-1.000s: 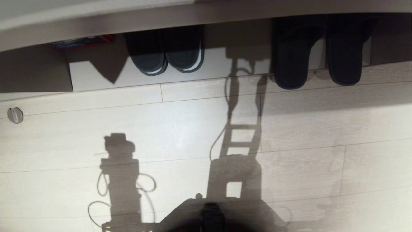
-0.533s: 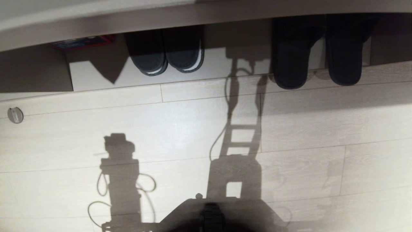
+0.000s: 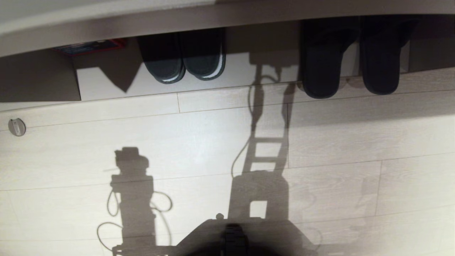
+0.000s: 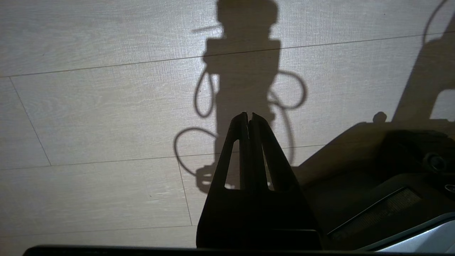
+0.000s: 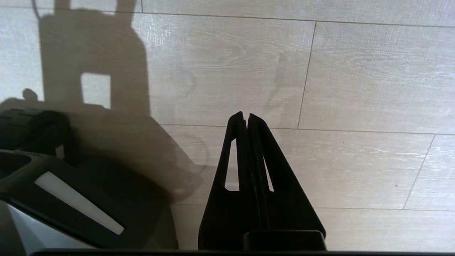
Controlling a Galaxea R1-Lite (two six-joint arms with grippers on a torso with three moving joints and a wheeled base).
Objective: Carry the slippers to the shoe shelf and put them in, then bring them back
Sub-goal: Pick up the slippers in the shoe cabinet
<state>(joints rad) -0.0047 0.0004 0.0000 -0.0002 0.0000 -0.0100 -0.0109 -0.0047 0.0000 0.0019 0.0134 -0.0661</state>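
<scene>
The slippers, a dark-looking pair, lie side by side at the upper right in the head view, one (image 3: 321,71) left of the other (image 3: 381,67). Their near ends poke out onto the floor from under the overhanging top. The shoe shelf (image 3: 234,80) shows its pale base board to their left. Neither gripper is in the head view. My left gripper (image 4: 249,114) hangs shut and empty over bare floorboards. My right gripper (image 5: 246,113) is likewise shut with nothing in it, above the floor beside my base.
A darker pair with white sole edges (image 3: 185,60) stands on the shelf's base board, with a red and blue box (image 3: 89,46) further left. A round metal stop (image 3: 16,127) sits on the floor at far left. My base (image 3: 231,238) fills the bottom middle.
The slippers and the shelf have not moved. Only a faint shadow on the floor at the lower right has shifted slightly.
</scene>
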